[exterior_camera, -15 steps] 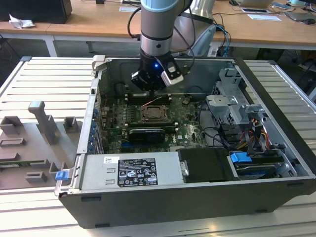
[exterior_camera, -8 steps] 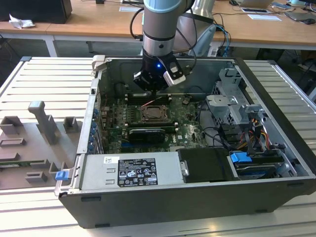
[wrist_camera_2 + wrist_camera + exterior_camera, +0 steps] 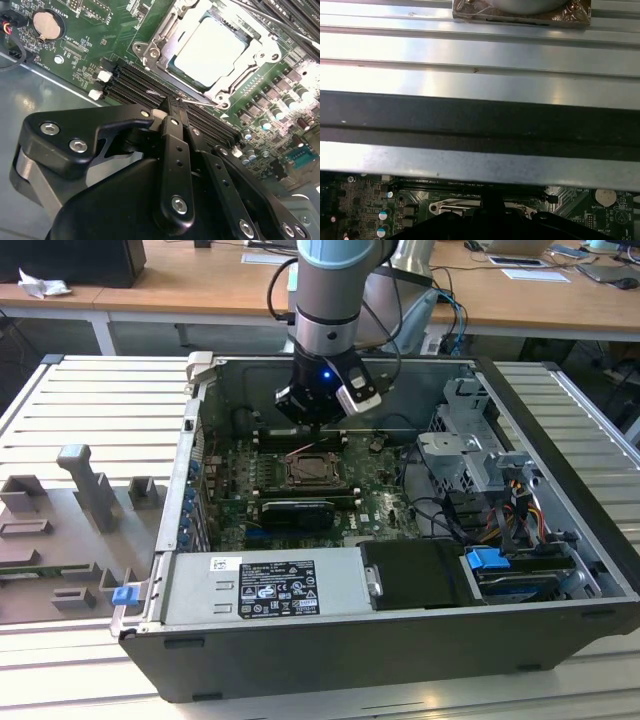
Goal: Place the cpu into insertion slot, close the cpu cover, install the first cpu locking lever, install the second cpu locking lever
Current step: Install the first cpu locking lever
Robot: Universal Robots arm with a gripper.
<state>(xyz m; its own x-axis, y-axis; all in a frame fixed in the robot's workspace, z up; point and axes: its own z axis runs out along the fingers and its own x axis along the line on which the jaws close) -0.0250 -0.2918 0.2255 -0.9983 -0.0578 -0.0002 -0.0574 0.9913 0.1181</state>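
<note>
cpu (image 3: pixel 210 52) seated — cpu cover (image 3: pixel 160 42) down

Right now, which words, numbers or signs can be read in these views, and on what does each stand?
Black-and-white label on the grey metal power supply box: rows of print and marks, too small to read.
Small white sticker beside that label: too small to read.
White lettering on the green circuit board in the second wrist view: blurred, unreadable.
Only "BATTERY" can be quoted, on the green circuit board beside the round coin cell in the first wrist view.
</note>
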